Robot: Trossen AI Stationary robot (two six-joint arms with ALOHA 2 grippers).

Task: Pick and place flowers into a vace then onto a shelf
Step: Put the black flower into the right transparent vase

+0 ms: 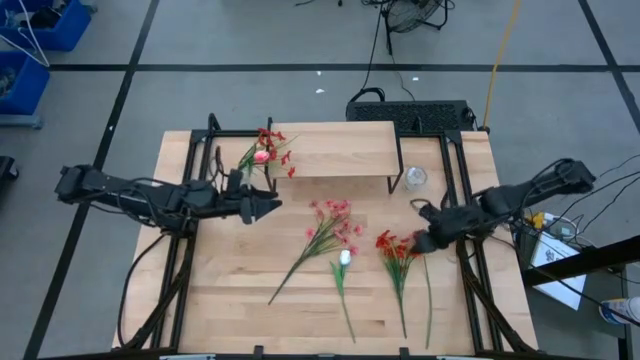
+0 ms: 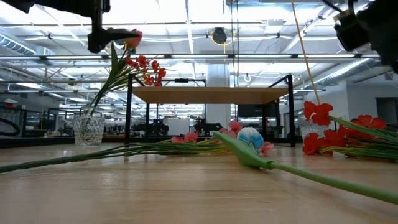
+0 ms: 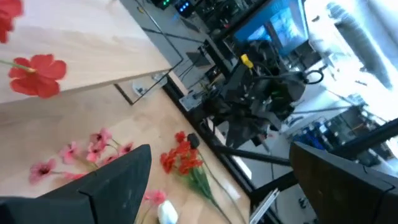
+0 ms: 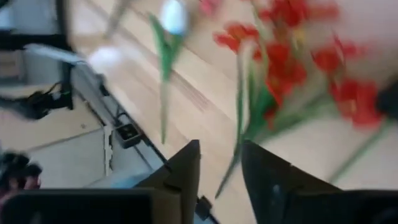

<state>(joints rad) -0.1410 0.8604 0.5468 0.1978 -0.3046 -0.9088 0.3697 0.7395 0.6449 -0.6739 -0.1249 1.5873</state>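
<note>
A shelf is seen at the table's far edge, flowers lying before it. The left gripper is held beside a red spray.

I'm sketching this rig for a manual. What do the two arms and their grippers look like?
Both arms are dark, nearly black, built of jointed segments with black cables looping along them. The left gripper and the right gripper each end in two fingers. Seen up close, the fingers are broad, flat, matte black wedges tapering towards the tip. No markings are legible.
</note>
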